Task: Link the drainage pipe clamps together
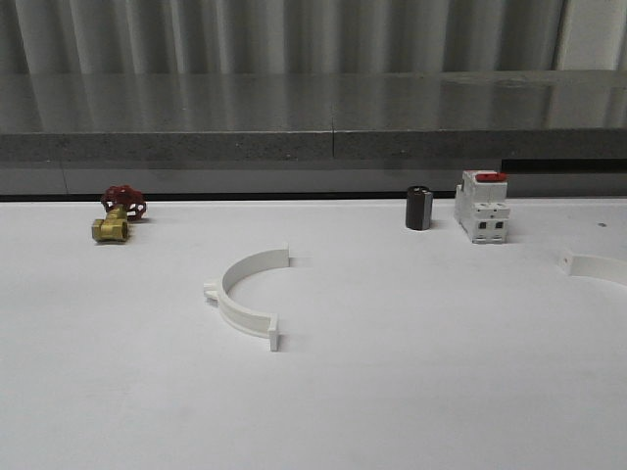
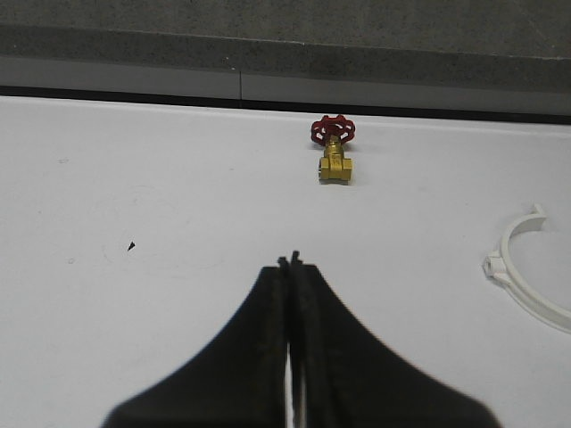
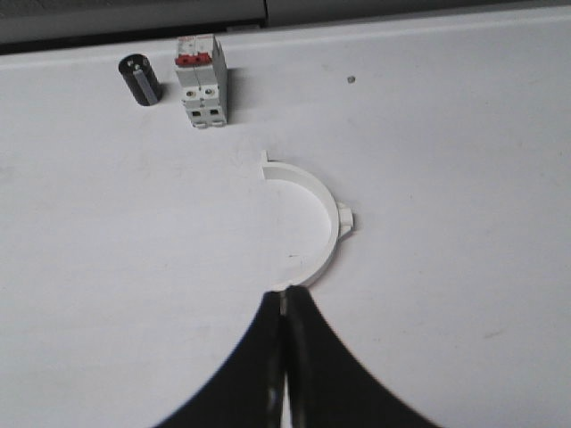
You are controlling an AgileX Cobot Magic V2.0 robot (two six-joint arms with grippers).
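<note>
One white half-ring drainage pipe clamp [image 1: 240,313] lies flat at the middle of the white table, its open side facing right; it also shows at the edge of the left wrist view [image 2: 510,287]. A second clamp half [image 1: 596,266] lies at the table's right edge, cut off by the frame. In the right wrist view this clamp [image 3: 323,189] lies just ahead of my right gripper [image 3: 285,292], whose jaws are shut with nothing between them, the tips high above the table. My left gripper [image 2: 290,261] is shut and empty over bare table.
A brass valve with a red handwheel [image 1: 118,217] sits at the back left. A black cylinder [image 1: 419,208] and a white breaker with a red top [image 1: 481,208] stand at the back right. A grey ledge [image 1: 313,142] runs behind the table [image 1: 411,372].
</note>
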